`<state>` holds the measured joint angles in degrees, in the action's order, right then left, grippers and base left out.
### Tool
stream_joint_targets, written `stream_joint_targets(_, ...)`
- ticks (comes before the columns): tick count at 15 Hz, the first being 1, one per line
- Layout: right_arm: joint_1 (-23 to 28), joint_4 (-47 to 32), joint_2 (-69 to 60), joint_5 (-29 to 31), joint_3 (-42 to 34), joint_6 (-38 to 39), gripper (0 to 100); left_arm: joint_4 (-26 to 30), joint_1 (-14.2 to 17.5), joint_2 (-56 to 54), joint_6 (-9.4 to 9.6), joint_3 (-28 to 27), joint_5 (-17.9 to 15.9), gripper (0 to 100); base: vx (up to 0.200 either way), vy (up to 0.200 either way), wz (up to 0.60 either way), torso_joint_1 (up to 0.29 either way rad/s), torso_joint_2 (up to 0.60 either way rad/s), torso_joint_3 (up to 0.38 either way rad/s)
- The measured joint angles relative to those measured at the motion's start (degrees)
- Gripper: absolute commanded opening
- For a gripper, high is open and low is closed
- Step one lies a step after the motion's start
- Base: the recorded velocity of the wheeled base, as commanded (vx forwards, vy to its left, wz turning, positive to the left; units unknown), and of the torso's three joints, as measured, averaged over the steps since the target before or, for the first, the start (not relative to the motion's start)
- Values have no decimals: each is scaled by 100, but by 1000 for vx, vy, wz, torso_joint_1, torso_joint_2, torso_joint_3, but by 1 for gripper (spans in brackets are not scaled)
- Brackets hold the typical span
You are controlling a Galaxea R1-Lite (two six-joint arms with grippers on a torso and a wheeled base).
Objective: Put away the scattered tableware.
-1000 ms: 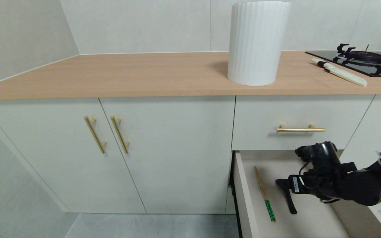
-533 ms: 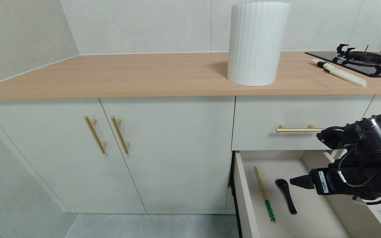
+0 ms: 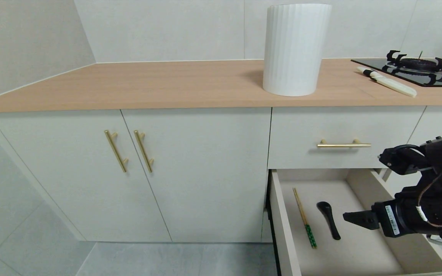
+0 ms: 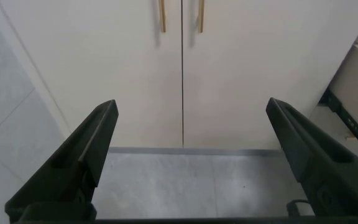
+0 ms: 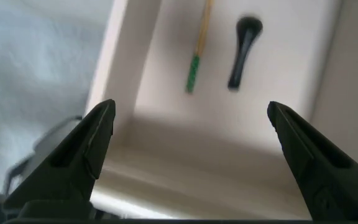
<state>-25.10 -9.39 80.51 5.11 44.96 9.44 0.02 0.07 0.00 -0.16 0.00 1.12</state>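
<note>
The lower drawer (image 3: 280, 214) stands pulled out at the right. On its floor lie a pair of wooden chopsticks with green tips (image 3: 304, 218) (image 5: 199, 50) and, beside them, a black spoon (image 3: 328, 220) (image 5: 243, 51). My right gripper (image 3: 359, 220) (image 5: 191, 112) hovers above the drawer to the right of the spoon, open and holding nothing. A white knife with a black-banded handle (image 3: 388, 81) rests on the wooden counter near the stove. My left gripper (image 4: 191, 109) is open and empty, facing the cabinet doors and the floor.
A tall white ribbed cylinder (image 3: 294, 50) stands on the counter (image 3: 167, 82). A black gas hob (image 3: 420, 67) is at the far right. The shut upper drawer has a gold handle (image 3: 343, 145). Two cabinet doors with gold handles (image 3: 129, 151) are to the left.
My right gripper lifted and drew back to the right. The head view has shifted slightly.
</note>
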Motion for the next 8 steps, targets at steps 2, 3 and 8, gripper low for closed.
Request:
stream_joint_targets(2,-37,-266,-24,-7,-12,-137,100,0,0,0,0,0,0,100,-100,0,0,1,-1,-1)
stream_joint_targets(3,-63,-446,-33,-16,-15,-222,100,-2,0,0,0,0,-1,100,0,0,0,0,0,0)
stream_joint_targets(8,-227,-1636,149,-101,24,-631,100,2,0,0,0,0,0,100,0,0,0,0,0,0)
